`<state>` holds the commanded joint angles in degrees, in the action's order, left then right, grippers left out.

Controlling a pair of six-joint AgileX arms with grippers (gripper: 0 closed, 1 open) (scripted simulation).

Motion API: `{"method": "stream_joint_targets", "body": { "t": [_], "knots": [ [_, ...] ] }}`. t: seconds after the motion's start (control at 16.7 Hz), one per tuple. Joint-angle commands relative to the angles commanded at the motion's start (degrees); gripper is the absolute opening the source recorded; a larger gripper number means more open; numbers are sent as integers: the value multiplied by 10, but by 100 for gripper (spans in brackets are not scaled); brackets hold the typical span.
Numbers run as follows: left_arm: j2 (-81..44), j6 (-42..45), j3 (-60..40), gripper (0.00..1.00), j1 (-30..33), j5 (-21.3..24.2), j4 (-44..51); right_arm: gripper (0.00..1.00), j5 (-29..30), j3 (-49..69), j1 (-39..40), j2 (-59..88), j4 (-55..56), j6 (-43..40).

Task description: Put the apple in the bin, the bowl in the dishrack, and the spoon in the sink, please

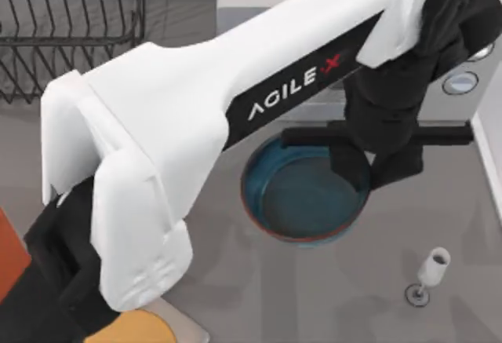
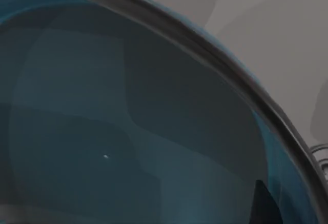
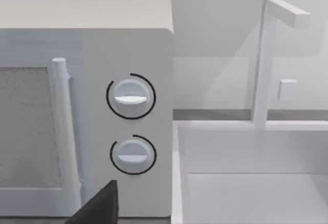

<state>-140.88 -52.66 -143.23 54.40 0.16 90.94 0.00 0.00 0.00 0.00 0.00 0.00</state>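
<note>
The teal-blue bowl (image 1: 302, 202) with its reddish rim sits on the grey table at centre right. My left arm reaches across the table from the lower left, and my left gripper (image 1: 375, 166) is down at the bowl's far right rim. In the left wrist view the bowl (image 2: 128, 131) is very close, its rim curving across. The black wire dishrack (image 1: 70, 13) stands at the back left. The white sink (image 3: 256, 183) lies beside the microwave. A dark part of my right gripper (image 3: 97, 206) juts in, facing the microwave. The apple, spoon and bin are out of view.
A wine glass (image 1: 430, 272) stands at the front right of the bowl. The white microwave (image 3: 128, 121) with two dials and the tap (image 3: 264, 60) are at the back right. An orange-red flat shape (image 1: 9, 257) and a yellow one (image 1: 129, 329) lie at the front left.
</note>
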Motion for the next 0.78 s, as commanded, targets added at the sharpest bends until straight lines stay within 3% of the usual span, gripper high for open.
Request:
{"method": "stream_joint_targets", "body": {
  "t": [0.36, 0.78],
  "knots": [
    [197, 78, 135, 0, -91, -3, -143, 100, 0, 0, 0, 0, 0, 0],
    [603, 267, 425, 0, -340, 32, -474, 100, 0, 0, 0, 0, 0, 0]
  ]
}}
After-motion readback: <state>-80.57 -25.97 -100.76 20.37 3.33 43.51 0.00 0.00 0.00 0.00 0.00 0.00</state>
